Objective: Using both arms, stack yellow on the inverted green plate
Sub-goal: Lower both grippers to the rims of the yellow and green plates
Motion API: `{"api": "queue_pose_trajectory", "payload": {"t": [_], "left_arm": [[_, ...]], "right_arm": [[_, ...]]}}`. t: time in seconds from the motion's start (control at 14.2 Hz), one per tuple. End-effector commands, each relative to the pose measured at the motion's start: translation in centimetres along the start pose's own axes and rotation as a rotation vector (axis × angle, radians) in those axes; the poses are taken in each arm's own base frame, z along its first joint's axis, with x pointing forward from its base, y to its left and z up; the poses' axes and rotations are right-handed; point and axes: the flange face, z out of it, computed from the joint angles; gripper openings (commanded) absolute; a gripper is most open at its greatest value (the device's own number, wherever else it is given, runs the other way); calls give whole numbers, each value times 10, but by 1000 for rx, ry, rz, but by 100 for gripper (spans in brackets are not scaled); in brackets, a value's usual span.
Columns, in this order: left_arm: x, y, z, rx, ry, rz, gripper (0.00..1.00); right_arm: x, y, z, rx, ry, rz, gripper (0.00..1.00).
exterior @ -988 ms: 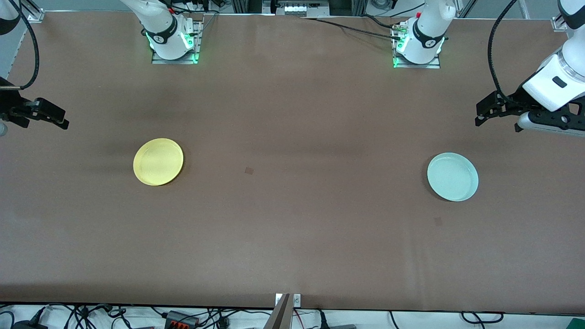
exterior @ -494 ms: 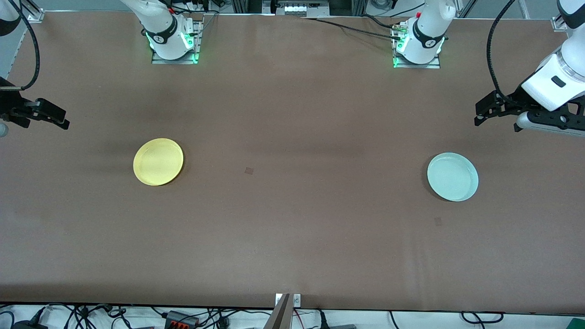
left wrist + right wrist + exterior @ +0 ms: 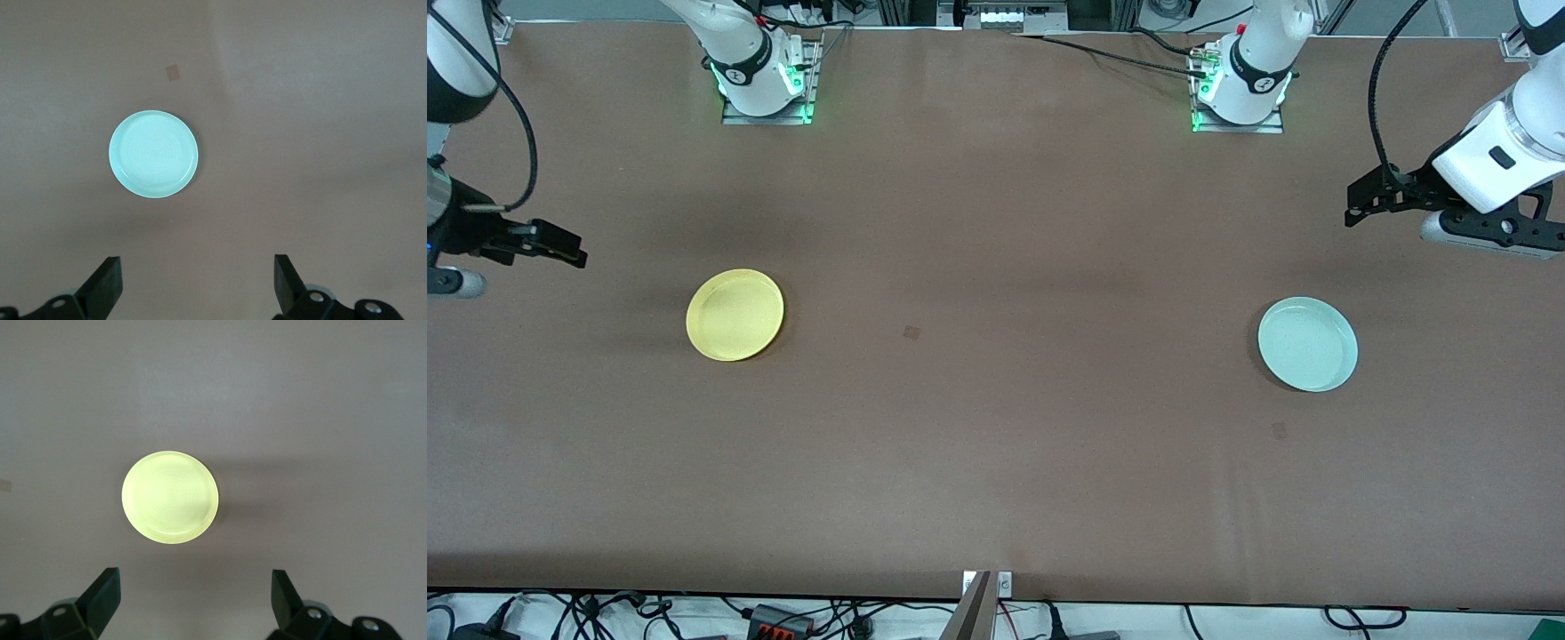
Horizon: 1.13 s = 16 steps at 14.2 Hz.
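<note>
Approach step, nothing grasped: round pale mint-green plate [image 3: 1307,344] lies rim-up on brown table [image 3: 996,462], round yellow plate [image 3: 735,314] well apart toward the right arm's end; left gripper [image 3: 197,283] and right gripper [image 3: 195,600] hover fingers wide, empty; next, left flips green.

Left pincer [image 3: 1356,206] and right pincer [image 3: 569,253] hover high, fingers spread wide.

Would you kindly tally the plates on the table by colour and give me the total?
Yellow plate: 1, toward the right arm's end of the table, rim up.
Pale green plate: 1, toward the left arm's end of the table, rim up, not yet inverted.
Total: 2 plates, lying far apart on the brown table.
</note>
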Motion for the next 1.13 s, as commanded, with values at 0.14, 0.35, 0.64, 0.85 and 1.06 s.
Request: {"api": "queue_pose_trajectory", "payload": {"t": [0.14,0.35,0.64,0.85,1.06], "left_arm": [[35,-7,6,-3,-22,-23,100],[51,-34,28,2,-53,-48,100],[76,-59,92,25,-136,-70,100],[91,-87,144,66,-171,-41,100],[93,-137,198,28,-173,12,100]], "right_arm": [[32,0,77,-7,-109,3,100],[45,2,116,-10,-145,3,100],[51,5,146,-11,-189,10,100],[54,8,169,-9,-225,15,100],[57,6,195,-9,-258,13,100]]}}
